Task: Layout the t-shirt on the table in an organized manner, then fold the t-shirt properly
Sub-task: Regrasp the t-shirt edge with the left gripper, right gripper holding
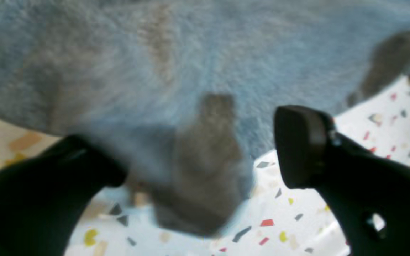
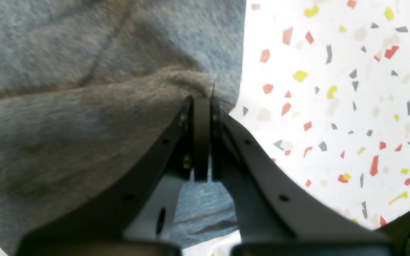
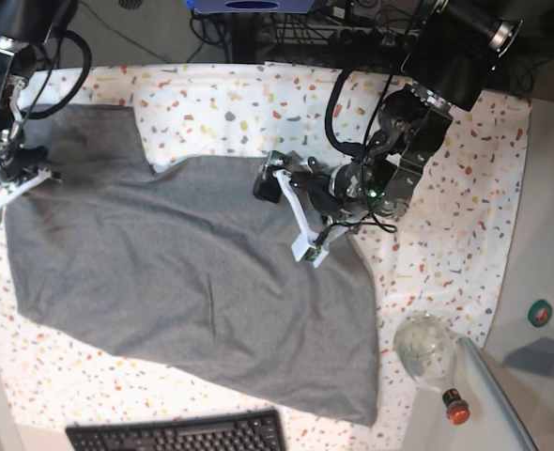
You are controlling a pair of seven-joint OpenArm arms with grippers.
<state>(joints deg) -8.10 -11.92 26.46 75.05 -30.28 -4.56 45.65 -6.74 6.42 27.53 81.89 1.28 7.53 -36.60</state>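
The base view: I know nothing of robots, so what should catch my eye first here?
A big grey t-shirt sprawls across the speckled table, filling most of it, still rumpled and unfolded. One black arm at the far left edge pinches a corner of the cloth with its fingers pressed shut, while the other arm reaches over the shirt's right edge with its fingers spread wide. A black keyboard peeks in at the bottom.

The heather-grey knit t-shirt [image 3: 192,282] lies spread across the speckled white cloth surface [image 3: 465,188]. A black keyboard [image 3: 178,434] sits at the near edge, before the shirt's hem. A clear glass globe [image 3: 425,349] rests toward the near right corner.
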